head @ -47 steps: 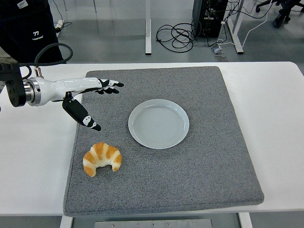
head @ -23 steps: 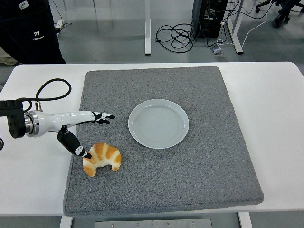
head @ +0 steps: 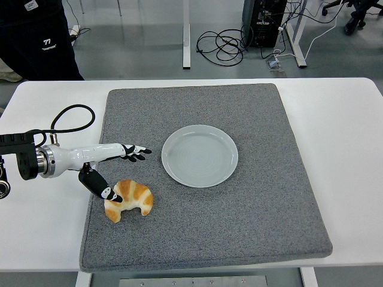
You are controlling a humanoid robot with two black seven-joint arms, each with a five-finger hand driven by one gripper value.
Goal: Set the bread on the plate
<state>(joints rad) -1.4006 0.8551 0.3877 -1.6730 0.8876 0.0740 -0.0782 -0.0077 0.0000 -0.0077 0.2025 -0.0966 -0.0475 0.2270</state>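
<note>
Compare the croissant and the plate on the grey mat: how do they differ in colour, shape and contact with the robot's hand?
The croissant is golden brown with pale ends; the plate is plain pale grey-white. The croissant is a curved crescent; the plate is a flat round disc. The left hand has its thumb at the croissant's left end with the fingers spread above it, while the plate stands untouched and empty. Both rest on the grey mat.

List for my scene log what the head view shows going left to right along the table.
Left hand, fingers spread, thumb by the bread → croissant on the grey mat → empty plate → bare white table at right.
</note>
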